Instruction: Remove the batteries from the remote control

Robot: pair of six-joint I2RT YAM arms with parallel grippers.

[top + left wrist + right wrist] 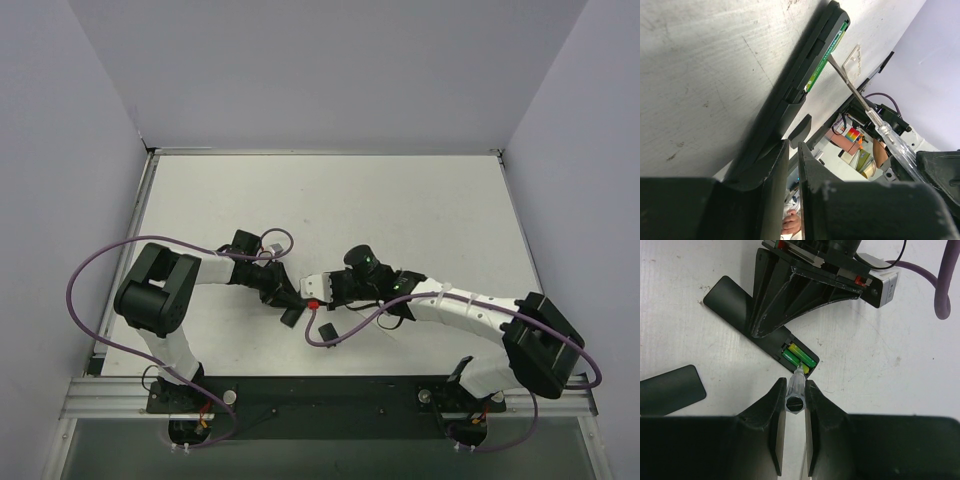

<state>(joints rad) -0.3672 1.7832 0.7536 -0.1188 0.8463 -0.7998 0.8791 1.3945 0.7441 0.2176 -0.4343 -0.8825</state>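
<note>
Right pincer (794, 386) clenched tight on a clear-handled screwdriver (795, 399), handle squeezed between both fingers. The metal tip just ahead of it touches the batteries (799, 357). Two green-and-yellow batteries sit in the open slot of the remote control (729, 296). Left pincer (792, 146) narrowly parted, pressing the remote control down on the tabletop (880, 365). Loose black cover (671, 388) lies on the near side of the right pincer. Battery print too small to read.

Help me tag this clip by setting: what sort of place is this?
Probably a lab robot test cell: a bare white table, plain grey wall panels enclosing it, and two robot arms bolted at its near edge.
</note>
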